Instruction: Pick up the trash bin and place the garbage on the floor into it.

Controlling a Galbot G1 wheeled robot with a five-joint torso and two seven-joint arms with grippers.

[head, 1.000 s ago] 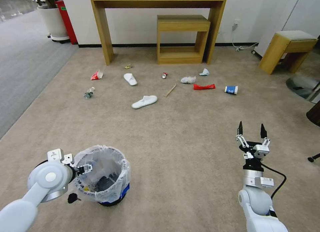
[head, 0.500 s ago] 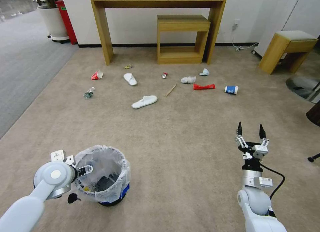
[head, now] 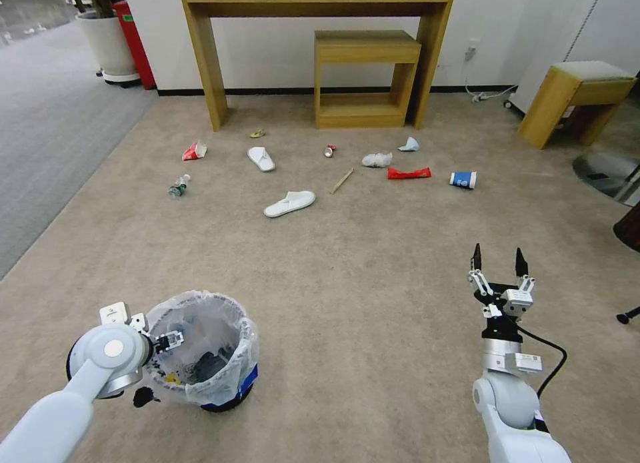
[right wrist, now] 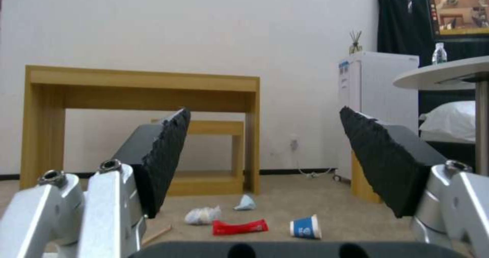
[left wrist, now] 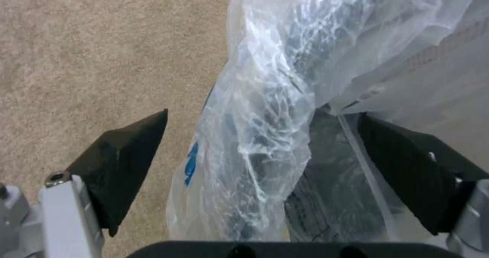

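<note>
Right pincer (head: pixel 497 261) slightly farther forward, apparently.

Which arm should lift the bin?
Left. Its pincer is open astride the bin rim, one finger inside. The right pincer hovers open, well off to the right.

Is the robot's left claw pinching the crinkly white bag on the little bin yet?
Apart. In the left wrist view, the left gripper has open jaws straddling the bagged rim of the small dark trash bin, with gaps on both sides.
</note>
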